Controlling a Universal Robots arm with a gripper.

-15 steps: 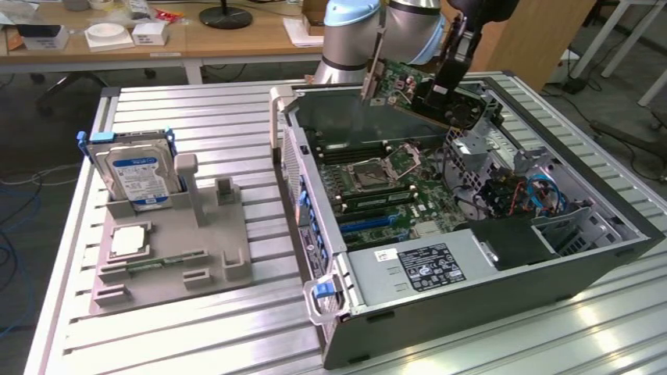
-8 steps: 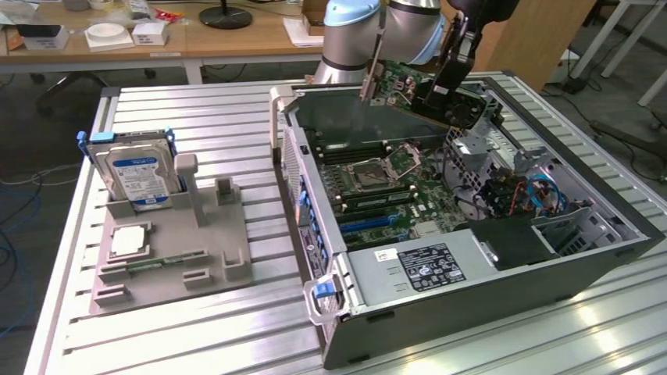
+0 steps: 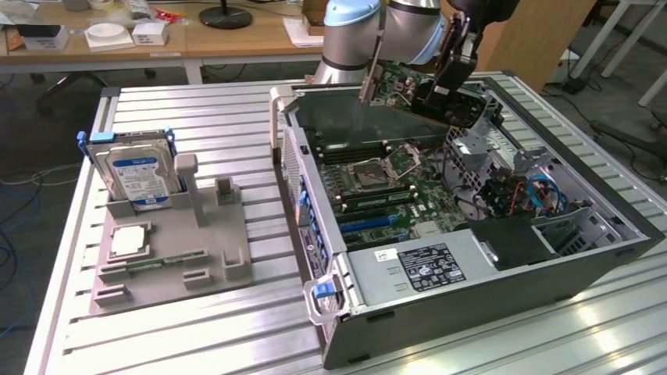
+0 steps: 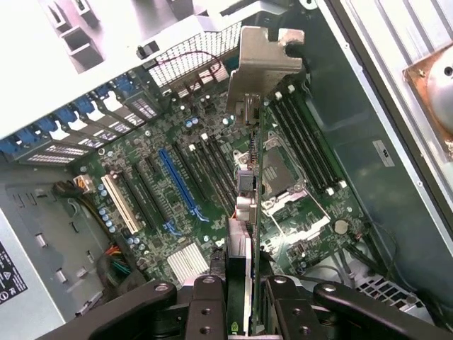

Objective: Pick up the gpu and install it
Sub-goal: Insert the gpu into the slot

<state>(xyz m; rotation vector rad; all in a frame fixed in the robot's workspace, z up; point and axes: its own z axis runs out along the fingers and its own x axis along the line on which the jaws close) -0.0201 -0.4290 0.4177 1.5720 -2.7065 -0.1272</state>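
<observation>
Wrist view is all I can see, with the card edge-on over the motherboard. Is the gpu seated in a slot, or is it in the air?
Observer: In the air. The gripper holds the gpu tilted above the open computer case, clear of the motherboard.
Operator: Where over the case is it?
Observer: At the far end in the exterior view, opposite the power supply.
Operator: Is anything sitting outside the case?
Observer: Yes. On the exterior view's left, a hard drive stands upright in a grey holder.
</observation>
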